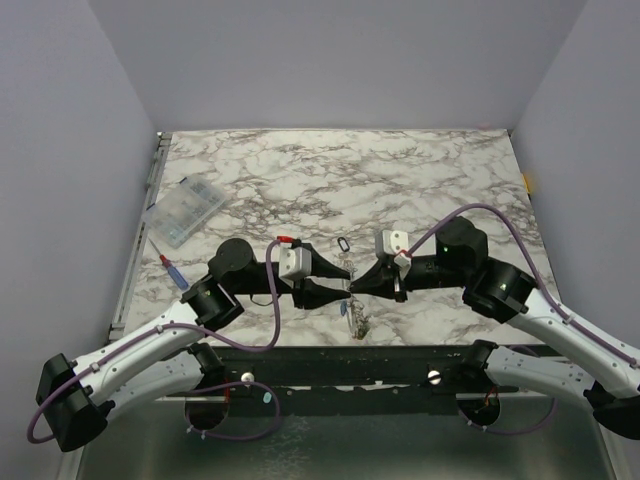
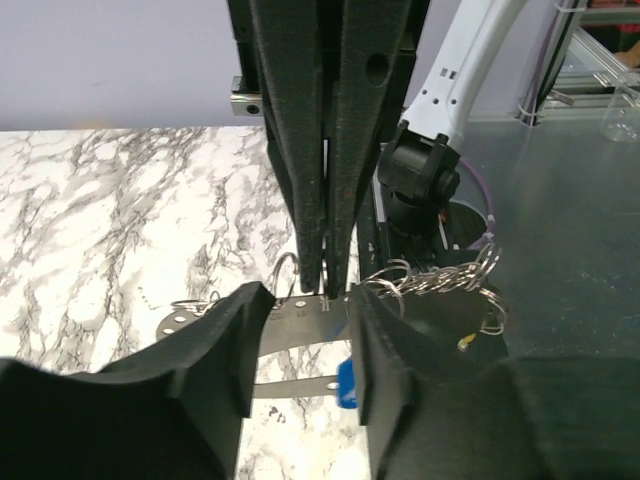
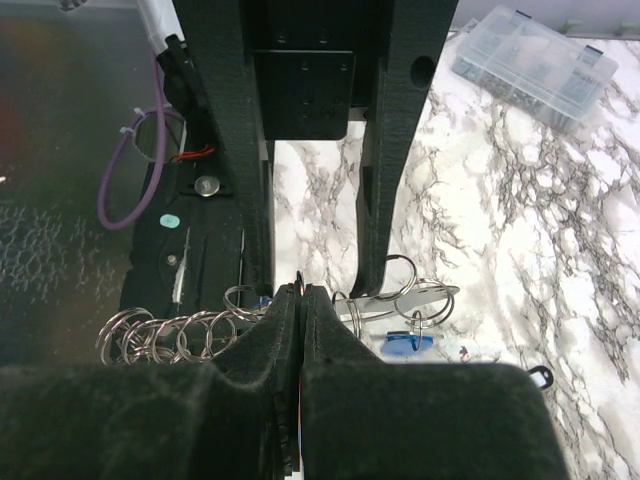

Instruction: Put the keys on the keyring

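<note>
Marble table [image 1: 420, 170]: my left gripper [image 2: 305, 305] stands spread astride the keys [image 2: 347, 385], my right gripper [image 3: 300, 298] pinched together, keyring [image 1: 345, 244] held up with the keys.

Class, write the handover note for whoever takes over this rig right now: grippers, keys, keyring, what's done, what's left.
Left gripper: open, straddling the keys.
Right gripper: shut, apparently pinching the keys.
Keyring: held up in the air with the keys, at the grippers' fingertips.
Done: keys apparently grasped; none on the keyring.
Left: thread the keys onto the keyring.
</note>
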